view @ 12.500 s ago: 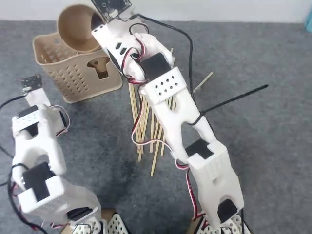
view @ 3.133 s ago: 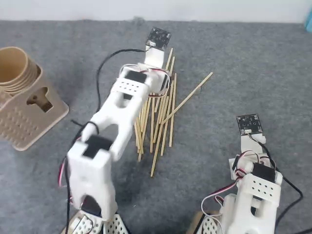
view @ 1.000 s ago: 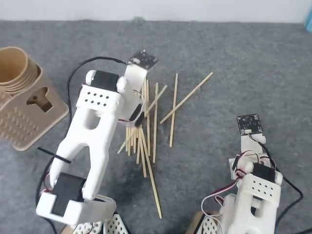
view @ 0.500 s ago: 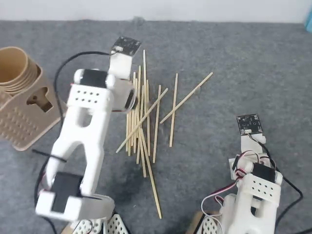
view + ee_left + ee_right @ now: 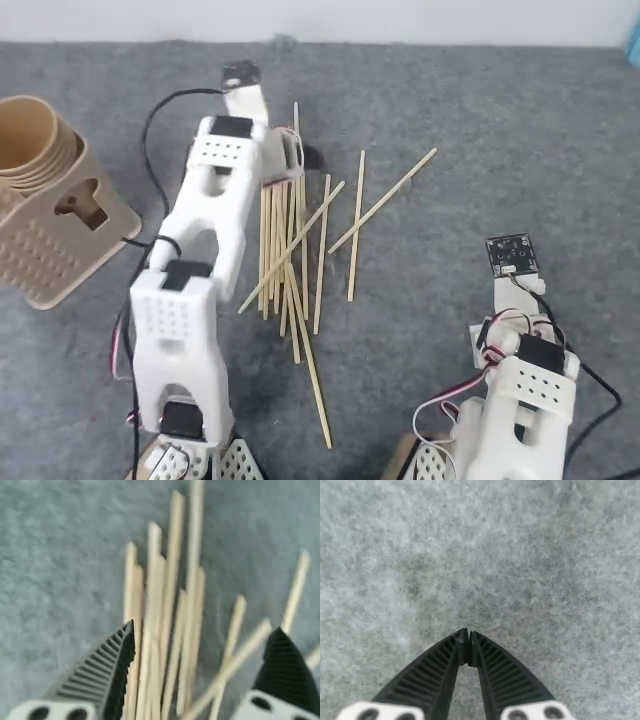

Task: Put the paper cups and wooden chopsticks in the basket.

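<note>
The left claw (image 5: 204,627) hangs spread wide over the wooden chopsticks (image 5: 165,625), which lie in a loose bundle on the grey desk (image 5: 55,550). One ribbed black finger (image 5: 112,665) is just beside the bundle's outermost stick. The other is on the bundle's opposite side, among a few splayed sticks.

No text, label, number or sign can be read. Pale specks are seen on the small black square board (image 5: 511,255) of the white plastic right arm (image 5: 522,400) — too small to be made out.

Soft, even light with faint shadows
</note>
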`<state>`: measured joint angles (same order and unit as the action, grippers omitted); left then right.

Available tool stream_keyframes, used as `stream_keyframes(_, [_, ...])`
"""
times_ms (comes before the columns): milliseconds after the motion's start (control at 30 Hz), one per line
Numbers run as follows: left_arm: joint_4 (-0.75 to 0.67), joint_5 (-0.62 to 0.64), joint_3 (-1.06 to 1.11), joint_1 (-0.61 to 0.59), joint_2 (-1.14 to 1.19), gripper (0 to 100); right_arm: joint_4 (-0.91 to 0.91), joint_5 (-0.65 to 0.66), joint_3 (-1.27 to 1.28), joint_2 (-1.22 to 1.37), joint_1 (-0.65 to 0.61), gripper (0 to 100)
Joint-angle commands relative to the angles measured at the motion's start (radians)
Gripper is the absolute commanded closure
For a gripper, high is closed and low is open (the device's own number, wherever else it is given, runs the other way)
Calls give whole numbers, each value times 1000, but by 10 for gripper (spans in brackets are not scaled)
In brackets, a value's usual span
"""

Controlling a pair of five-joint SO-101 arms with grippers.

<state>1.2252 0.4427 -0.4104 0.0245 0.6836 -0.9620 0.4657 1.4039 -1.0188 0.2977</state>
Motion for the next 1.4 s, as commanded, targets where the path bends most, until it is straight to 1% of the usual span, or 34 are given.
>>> stream_keyframes(0, [61,80,-206,-40,84,600,10,11,-3,-22,19,991])
stream_keyframes(133, [147,103,-403,-68,203,600,12,11,-3,-22,18,991])
stream_keyframes(233, [210,61,-533,-57,301,600,12,11,-3,-22,18,991])
stream_keyframes(333, [262,20,-651,-12,407,600,10,11,-3,-22,18,991])
stream_keyframes(533, [353,18,-892,66,600,600,8,11,-3,-22,22,991])
stream_keyframes(667, [445,17,-1036,103,675,600,8,11,-3,-22,22,991])
stream_keyframes(767, [496,17,-1084,121,703,601,8,11,-3,-22,22,991])
stream_keyframes(833, [506,17,-1087,132,706,635,8,11,-3,-22,22,991])
stream_keyframes(900, [506,14,-1087,135,706,712,8,11,-3,-22,22,991])
stream_keyframes(967, [506,-29,-1087,140,704,811,8,11,-3,-22,22,991])
stream_keyframes(1067, [512,-114,-1087,146,704,986,8,11,-3,-22,22,991])
stream_keyframes(1100, [520,-129,-1087,149,704,996,8,11,-3,-22,22,991])
stream_keyframes(1133, [531,-137,-1087,152,704,978,8,11,-3,-22,22,991])
stream_keyframes(1367, [535,-138,-1081,161,703,989,8,11,-3,-22,22,991])
